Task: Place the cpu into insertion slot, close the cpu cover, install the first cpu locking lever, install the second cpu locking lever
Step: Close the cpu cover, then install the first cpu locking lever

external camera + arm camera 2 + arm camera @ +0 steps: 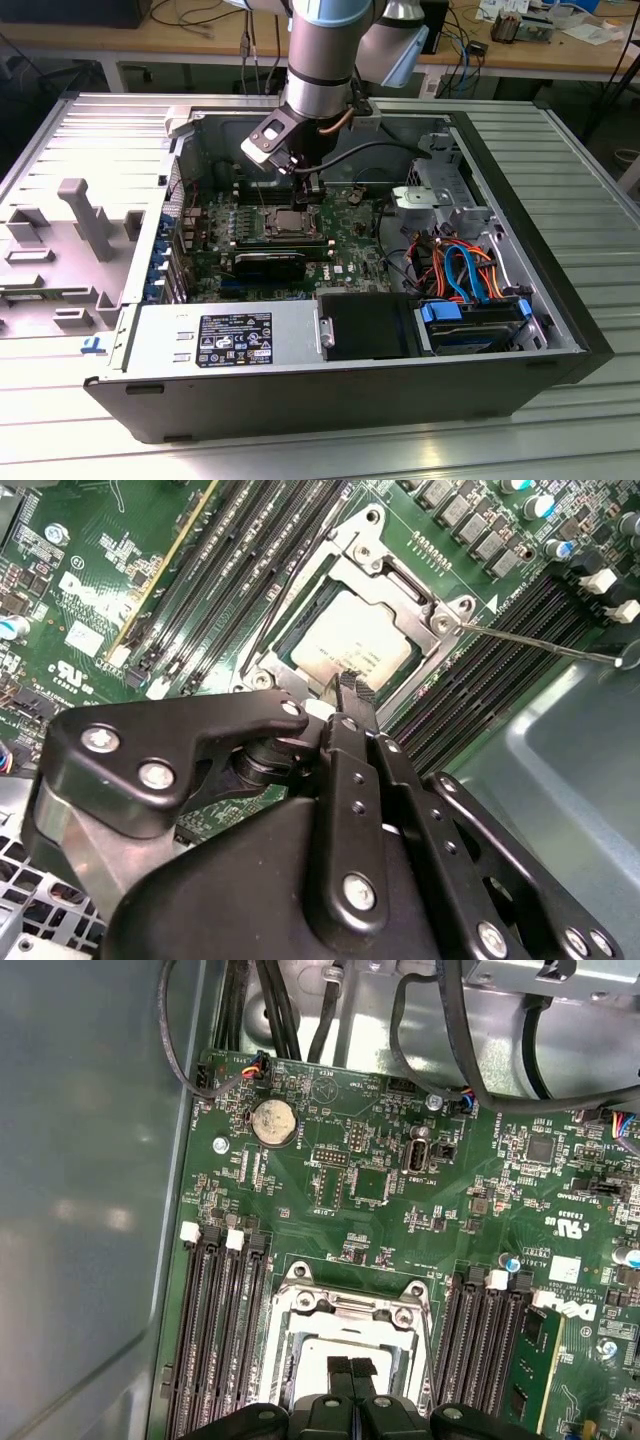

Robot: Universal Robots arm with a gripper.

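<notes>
I see the gripper (311, 192) inside the open computer case (300, 385), just above the centre of the exterior view. In the first wrist view its fingers (338, 1370) are pressed together with nothing between them, tips just over the cpu (310, 1355). The cpu lies in the insertion slot (297, 630), with the cpu cover (400, 580) down around it. In the second wrist view a thin locking lever (540, 643) juts from the socket corner across the memory slots (470, 690).

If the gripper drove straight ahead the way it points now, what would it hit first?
Probably the cpu top, framed by the cpu cover; the gripper hangs near the window's edge, so maybe the cover.
</notes>
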